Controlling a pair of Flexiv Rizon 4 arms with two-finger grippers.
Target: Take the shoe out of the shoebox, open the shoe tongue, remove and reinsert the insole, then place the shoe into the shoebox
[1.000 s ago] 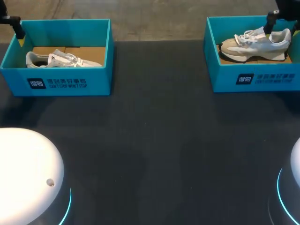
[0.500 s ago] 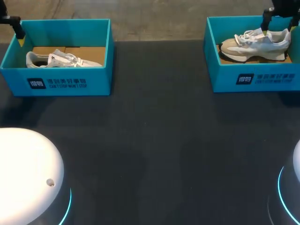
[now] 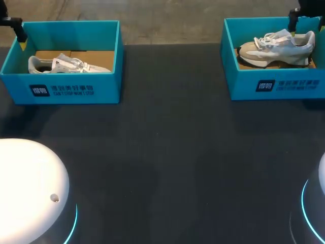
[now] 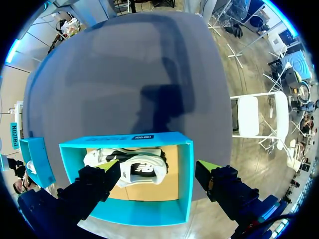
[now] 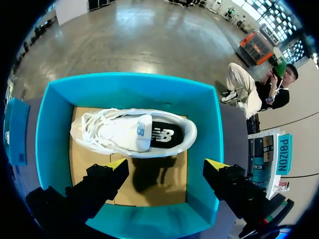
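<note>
Beige-and-white mesh sneaker (image 3: 277, 47) inside teal cardboard shoebox (image 3: 274, 87), upper right; right tool (image 5: 166, 165) spread, empty, above it: either unstarted or finished.

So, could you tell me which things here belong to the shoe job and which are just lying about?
Job: right shoebox, right shoe, left shoebox, left shoe, right gripper, left gripper.
Lying about: only the table itself.

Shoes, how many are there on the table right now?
2. The first shoe lies in the left shoebox, the second shoe in the right shoebox. Both wrist views look down into the boxes and show one each, so none seems hidden.
</note>
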